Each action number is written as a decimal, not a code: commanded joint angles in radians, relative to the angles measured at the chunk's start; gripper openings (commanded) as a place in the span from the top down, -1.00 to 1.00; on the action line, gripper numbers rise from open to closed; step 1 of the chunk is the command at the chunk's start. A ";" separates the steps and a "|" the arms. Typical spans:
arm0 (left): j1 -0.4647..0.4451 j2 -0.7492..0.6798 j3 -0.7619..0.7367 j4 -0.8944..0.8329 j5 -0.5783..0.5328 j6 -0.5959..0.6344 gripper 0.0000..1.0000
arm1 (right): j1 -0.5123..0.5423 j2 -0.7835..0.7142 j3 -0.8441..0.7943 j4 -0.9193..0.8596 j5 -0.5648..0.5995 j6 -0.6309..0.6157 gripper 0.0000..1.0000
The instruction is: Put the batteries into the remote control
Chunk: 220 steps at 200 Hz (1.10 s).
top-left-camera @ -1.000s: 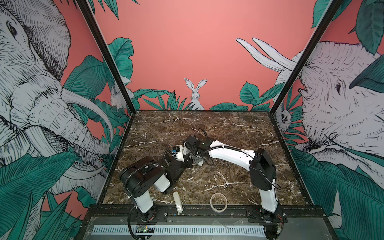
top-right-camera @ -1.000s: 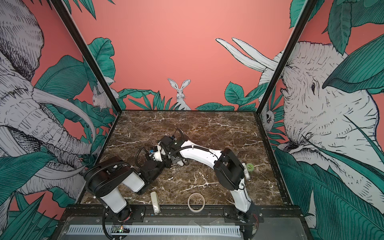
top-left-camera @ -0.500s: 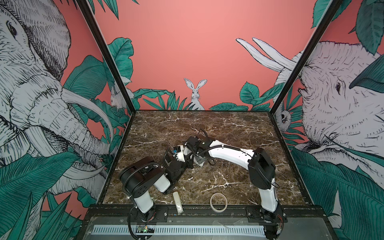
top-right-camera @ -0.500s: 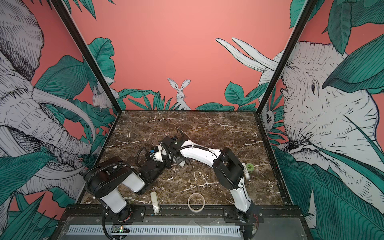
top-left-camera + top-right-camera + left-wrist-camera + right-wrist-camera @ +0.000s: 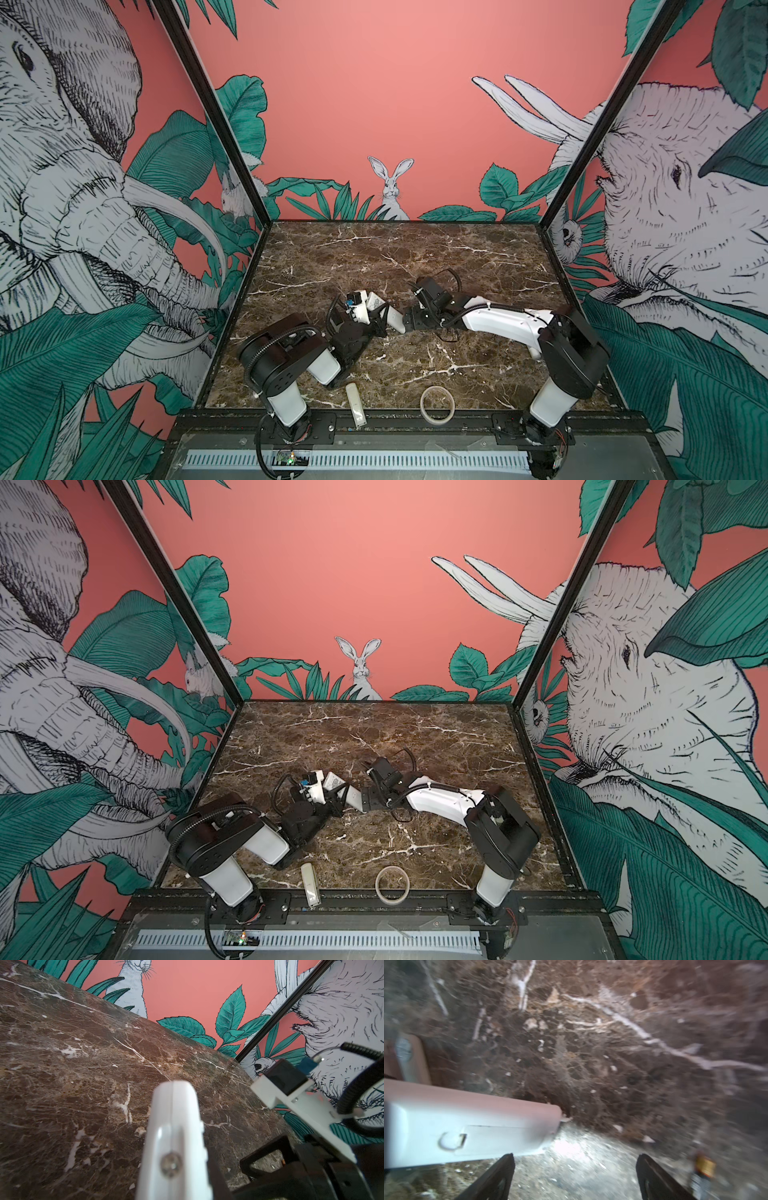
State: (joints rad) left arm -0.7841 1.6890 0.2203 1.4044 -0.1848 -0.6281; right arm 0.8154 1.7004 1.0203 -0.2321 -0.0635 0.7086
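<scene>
My left gripper (image 5: pixel 379 323) is shut on the remote control (image 5: pixel 395 321), a slim white bar that sticks out toward the right arm. In the left wrist view the remote control (image 5: pixel 174 1118) shows edge-on, with a screw in its side. The right wrist view shows its plain back (image 5: pixel 467 1124) with the battery cover shut. My right gripper (image 5: pixel 575 1176) stands open just past the remote's free end, nothing between its fingers (image 5: pixel 496 1178). A small blurred object with an orange band (image 5: pixel 703 1164) lies on the marble beside that gripper; I cannot tell whether it is one of the batteries.
In both top views a small cream remote (image 5: pixel 356 404) lies at the table's front edge, with a ring of tape (image 5: pixel 436 405) to its right. The brown marble table (image 5: pixel 415 257) is walled on three sides. The right arm's elbow (image 5: pixel 573 349) sits low at the right.
My right gripper has opened wide and drawn back to the right, off the remote's end. The left gripper still holds the remote in the same place.
</scene>
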 commanded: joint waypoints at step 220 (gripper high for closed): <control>-0.032 0.012 -0.024 -0.287 0.028 0.074 1.00 | 0.050 0.193 0.100 0.087 -0.071 0.175 -0.98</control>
State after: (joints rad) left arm -0.7643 1.6741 0.2150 1.3777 -0.3172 -0.6701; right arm 0.7959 1.8126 1.0214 0.0887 -0.2478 0.9501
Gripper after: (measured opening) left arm 0.213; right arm 0.989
